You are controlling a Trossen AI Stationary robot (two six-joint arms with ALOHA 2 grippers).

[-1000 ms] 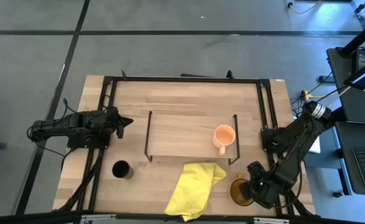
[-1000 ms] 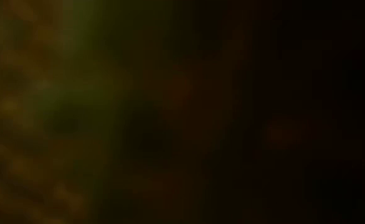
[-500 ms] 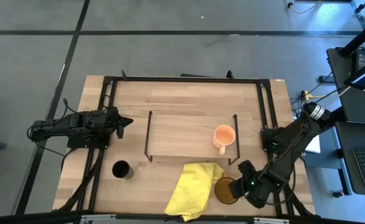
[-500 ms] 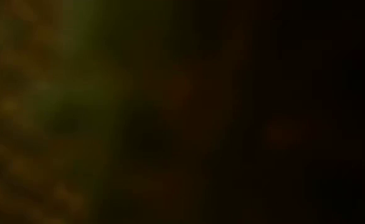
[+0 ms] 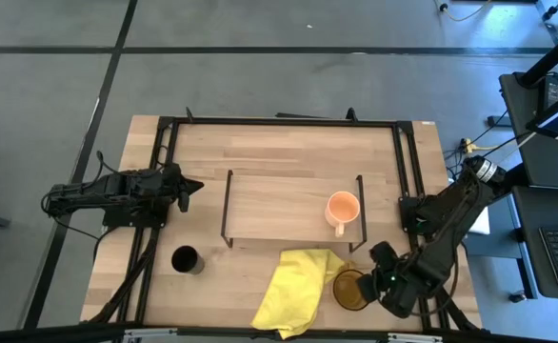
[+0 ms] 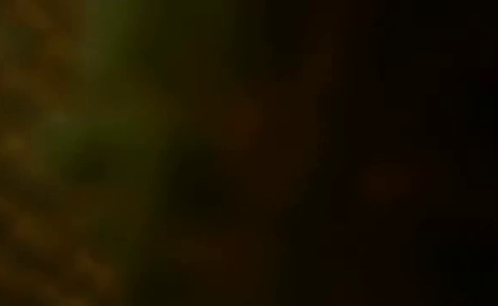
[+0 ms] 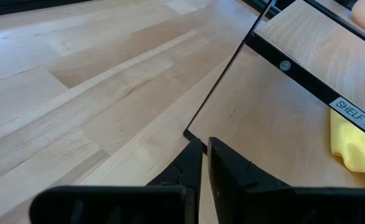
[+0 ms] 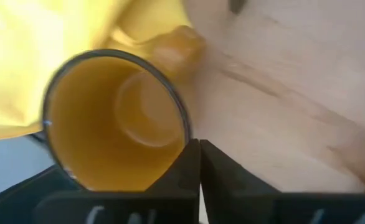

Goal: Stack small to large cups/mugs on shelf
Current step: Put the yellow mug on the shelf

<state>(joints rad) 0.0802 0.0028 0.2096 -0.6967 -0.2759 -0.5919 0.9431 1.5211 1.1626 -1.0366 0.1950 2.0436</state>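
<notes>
Right gripper (image 5: 374, 284) is moving above the table's front right corner, its two fingers (image 8: 189, 163) pressed together with no gap showing, clasping nothing. Just beside its tips the amber mug (image 5: 349, 289) is standing upright on the tabletop (image 5: 288, 148), its rim right at the fingertips in the right wrist view and its far side touching the yellow cloth (image 5: 295, 288). Up on the shelf (image 5: 279, 205), near its right end frame, the peach-orange mug (image 5: 341, 209) is sitting upright. Well apart, at the front left, the black cup (image 5: 186, 259) is standing on the tabletop. Left gripper (image 5: 191, 188) is waiting at the left edge, jaws nearly closed, facing the shelf.
</notes>
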